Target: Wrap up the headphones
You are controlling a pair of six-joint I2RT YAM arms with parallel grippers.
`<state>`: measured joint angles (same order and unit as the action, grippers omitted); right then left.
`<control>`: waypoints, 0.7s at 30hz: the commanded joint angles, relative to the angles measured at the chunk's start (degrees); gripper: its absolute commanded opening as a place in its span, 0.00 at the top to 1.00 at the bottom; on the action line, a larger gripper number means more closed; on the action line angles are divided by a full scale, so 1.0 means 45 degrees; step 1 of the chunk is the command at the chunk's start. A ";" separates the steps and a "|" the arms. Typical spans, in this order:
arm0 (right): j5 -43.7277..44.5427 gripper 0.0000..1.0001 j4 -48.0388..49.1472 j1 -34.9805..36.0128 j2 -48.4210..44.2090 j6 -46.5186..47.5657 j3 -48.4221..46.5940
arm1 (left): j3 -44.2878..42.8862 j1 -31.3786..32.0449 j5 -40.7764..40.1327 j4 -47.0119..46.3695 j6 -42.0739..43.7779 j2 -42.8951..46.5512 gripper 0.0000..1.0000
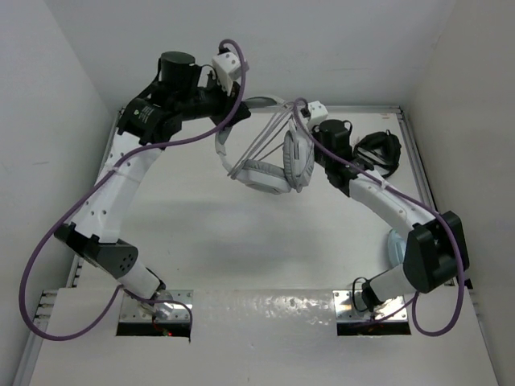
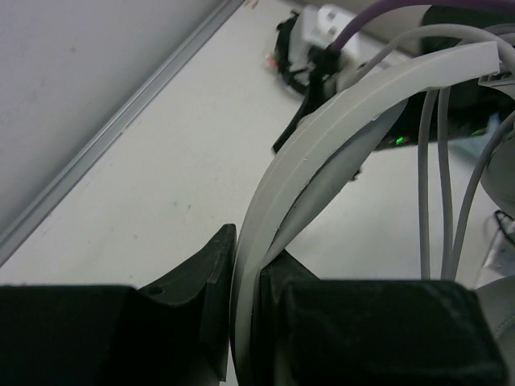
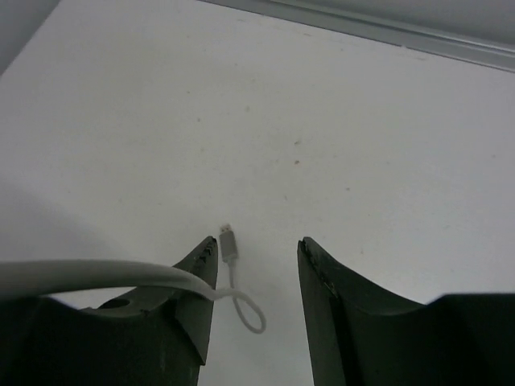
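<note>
**Wrap nearly wound, cable tail loose**

The left gripper (image 2: 245,259) is clamped on the wide grey-white headband (image 2: 322,121) of the white, padded over-ear headphones (image 1: 269,173), which appear to be held up off the pale table (image 3: 322,121). Several turns of thin pale cable (image 2: 426,185) run taut just right of its fingers. The right gripper (image 3: 257,245) has its jaws apart. The cable's tail drapes over one finger, and the small metal plug (image 3: 230,243) dangles between them. Winding looks well advanced, with the loose end left to secure.

I saw left arm (image 1: 113,193) stretched far-centre | left gripper (image 2: 245,269) clamped on the headphones (image 2: 322,129) | right arm (image 1: 394,205) bent inward | right gripper (image 3: 257,245) jaws apart, aimed nearly level
</note>
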<state>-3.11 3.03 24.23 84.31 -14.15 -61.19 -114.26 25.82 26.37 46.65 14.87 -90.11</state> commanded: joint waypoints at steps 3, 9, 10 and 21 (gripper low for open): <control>-0.0440 0.53 0.4637 0.0045 0.0715 -0.2946 0.0161 | -0.1542 -0.0055 0.2049 -0.0523 -0.2521 0.0180 1.00; 0.0044 0.51 0.5772 0.0124 0.2003 -0.4725 -0.0172 | -0.2187 -0.0074 0.2010 -0.1108 -0.3575 0.0179 1.00; 0.0183 0.51 0.5850 0.0124 0.2180 -0.4900 -0.0172 | -0.2284 -0.0055 0.2069 -0.1206 -0.3695 0.0141 1.00; 0.1532 0.64 0.5402 0.0202 0.3587 -0.5234 -0.0036 | -0.2852 -0.0094 0.1603 -0.2105 -0.4886 0.0141 1.00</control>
<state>1.15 24.99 24.88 100.47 -36.38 -60.66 -124.07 25.82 33.58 43.00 -1.43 -90.43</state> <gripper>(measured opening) 0.406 0.129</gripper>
